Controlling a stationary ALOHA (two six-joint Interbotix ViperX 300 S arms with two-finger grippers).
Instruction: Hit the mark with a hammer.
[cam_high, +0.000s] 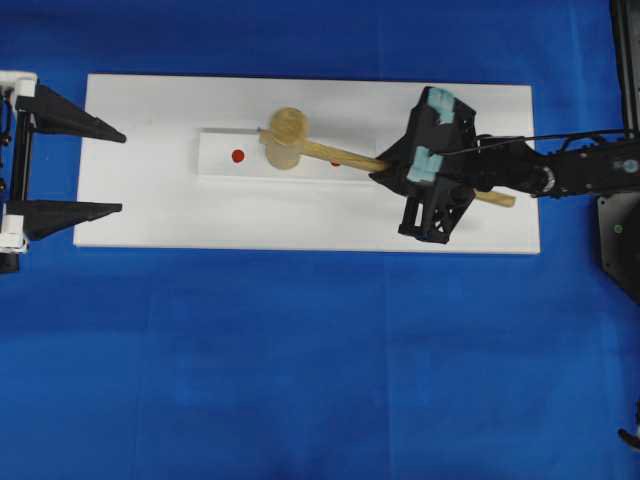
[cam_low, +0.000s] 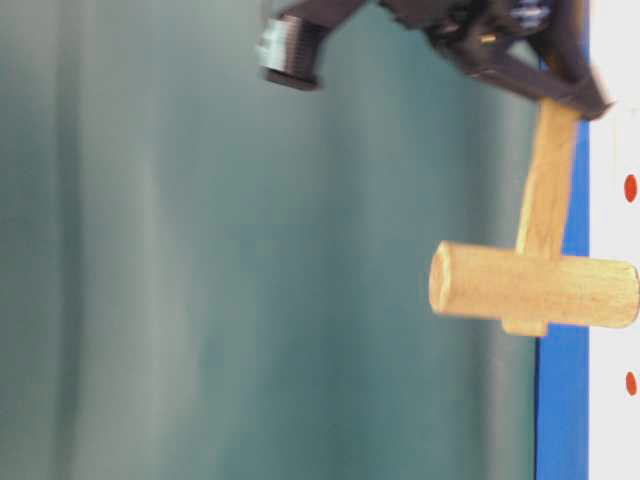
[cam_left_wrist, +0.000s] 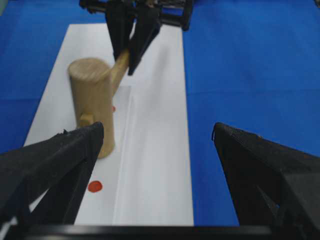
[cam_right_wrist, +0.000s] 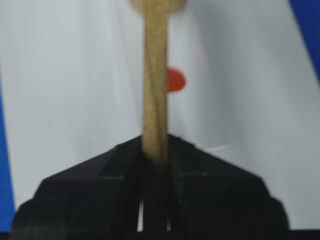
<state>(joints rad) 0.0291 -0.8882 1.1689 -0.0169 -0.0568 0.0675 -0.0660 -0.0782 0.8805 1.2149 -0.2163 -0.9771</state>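
The hammer, a light wooden mallet, has its thick head standing on end over the raised white strip. It sits between two red marks, the near one uncovered and the other beside the handle. I cannot tell whether the head touches the strip. My right gripper is shut on the slim handle, whose end sticks out behind it. My left gripper stands wide open at the board's left end, holding nothing, with the near mark by its left finger.
The strip lies on a larger white board that rests on a blue cloth. The right arm stretches in from the right edge. A dark base stands at the far right.
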